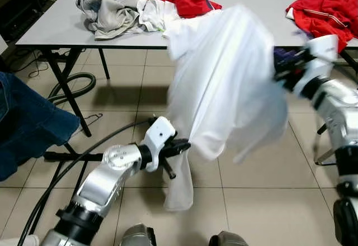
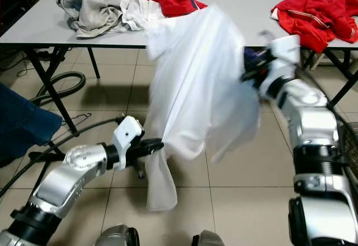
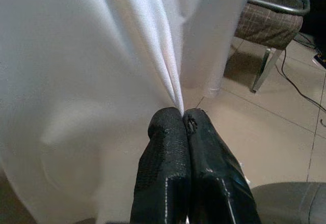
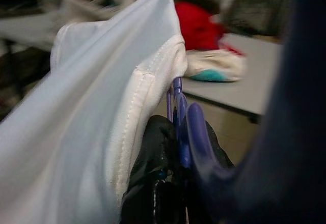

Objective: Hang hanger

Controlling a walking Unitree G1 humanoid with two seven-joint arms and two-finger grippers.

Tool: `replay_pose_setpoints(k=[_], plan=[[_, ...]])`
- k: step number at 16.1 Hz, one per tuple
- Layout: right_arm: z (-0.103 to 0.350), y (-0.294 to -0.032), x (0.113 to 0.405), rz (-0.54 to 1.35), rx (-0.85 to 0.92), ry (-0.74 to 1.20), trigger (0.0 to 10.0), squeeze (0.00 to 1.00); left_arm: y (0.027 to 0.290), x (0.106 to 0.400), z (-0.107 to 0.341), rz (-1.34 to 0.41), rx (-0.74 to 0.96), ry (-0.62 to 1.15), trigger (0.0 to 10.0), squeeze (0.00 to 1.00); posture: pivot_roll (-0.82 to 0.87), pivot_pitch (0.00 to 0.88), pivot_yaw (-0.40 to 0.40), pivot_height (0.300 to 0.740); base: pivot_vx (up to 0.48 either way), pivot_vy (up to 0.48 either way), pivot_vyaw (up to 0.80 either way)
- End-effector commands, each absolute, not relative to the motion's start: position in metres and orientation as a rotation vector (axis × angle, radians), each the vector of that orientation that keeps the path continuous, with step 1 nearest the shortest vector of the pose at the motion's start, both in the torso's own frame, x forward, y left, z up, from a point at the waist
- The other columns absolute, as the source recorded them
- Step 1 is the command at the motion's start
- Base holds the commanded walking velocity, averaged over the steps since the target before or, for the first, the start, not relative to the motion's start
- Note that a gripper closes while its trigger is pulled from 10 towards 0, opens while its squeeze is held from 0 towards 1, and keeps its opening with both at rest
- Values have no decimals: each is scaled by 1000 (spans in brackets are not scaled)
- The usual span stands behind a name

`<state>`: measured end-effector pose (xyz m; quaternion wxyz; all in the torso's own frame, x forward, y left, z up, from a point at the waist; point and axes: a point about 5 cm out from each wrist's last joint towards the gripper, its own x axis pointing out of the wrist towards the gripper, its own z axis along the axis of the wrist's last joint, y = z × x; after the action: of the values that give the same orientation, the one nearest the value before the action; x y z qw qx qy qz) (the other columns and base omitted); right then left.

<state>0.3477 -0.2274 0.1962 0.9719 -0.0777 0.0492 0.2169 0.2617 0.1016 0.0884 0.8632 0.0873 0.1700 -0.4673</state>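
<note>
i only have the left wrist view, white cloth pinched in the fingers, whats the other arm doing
Observer: The right hand is shut on a purple hanger tucked in the white shirt's collar.
Operator: where is the shirt hanging
Observer: It hangs above the tiled floor, in front of a grey table.
Operator: anything on that table
Observer: Two red garments and a grey and white pile.
Operator: where does my left hand sit
Observer: The left hand is low, pinching the shirt's lower edge.
</note>
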Motion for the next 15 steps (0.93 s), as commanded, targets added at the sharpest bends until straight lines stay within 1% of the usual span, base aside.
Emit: replay_pose_setpoints(k=[1, 2, 3, 5, 6, 8, 10, 11, 12, 13, 14, 15], plan=[[200, -227, 344, 478, -195, 96, 10000, 0, 105, 265, 89, -946, 219, 341, 0, 0, -138, 0, 12, 740, 0, 0, 0], [198, -225, 340, 533, -197, 110, 10000, 0, 110, 268, 91, -922, 199, 337, 10000, 149, -126, 0, 4, 740, 0, 0, 0], [196, -226, 335, 588, -207, 126, 10000, 0, 119, 272, 95, -895, 178, 332, 10000, 1000, -125, 0, 7, 740, 0, 0, 0], [196, -231, 330, 666, -238, 161, 10000, 0, 136, 269, 95, -915, 204, 363, 10000, 1000, -126, 0, 10, 740, 0, 0, 0], [200, -236, 326, 726, -271, 191, 10000, 0, 150, 265, 96, -941, 209, 398, 10000, 1000, -126, 0, 11, 740, 0, 0, 0], [202, -245, 322, 780, -298, 242, 10000, 0, 164, 252, 93, -1010, 245, 474, 10000, 1000, -126, 0, 11, 740, 0, 0, 0], [202, -251, 319, 811, -311, 283, 10000, 0, 169, 247, 91, -1030, 252, 499, 10000, 1000, -123, 0, 3, 740, 0, 0, 0], [201, -257, 312, 887, -309, 378, 10000, 0, 174, 251, 97, -981, 203, 451, 10000, 0, -123, 0, -2, 740, 0, 0, 0], [200, -259, 310, 909, -299, 419, 10000, 0, 174, 255, 101, -951, 176, 418, 10000, 0, -122, 0, -6, 740, 0, 0, 0], [189, -258, 308, 895, -326, 479, 10000, 0, 168, 267, 112, -848, 157, 290, 10000, 0, -116, 0, -13, 740, 0, 0, 0], [183, -255, 308, 863, -318, 488, 10000, 0, 164, 273, 116, -780, 127, 247, 10000, 0, -116, 0, -13, 740, 0, 0, 0], [171, -251, 310, 770, -269, 474, 10000, 0, 159, 279, 118, -683, 71, 224, 10000, 0, -110, 0, -15, 740, 0, 0, 0]])
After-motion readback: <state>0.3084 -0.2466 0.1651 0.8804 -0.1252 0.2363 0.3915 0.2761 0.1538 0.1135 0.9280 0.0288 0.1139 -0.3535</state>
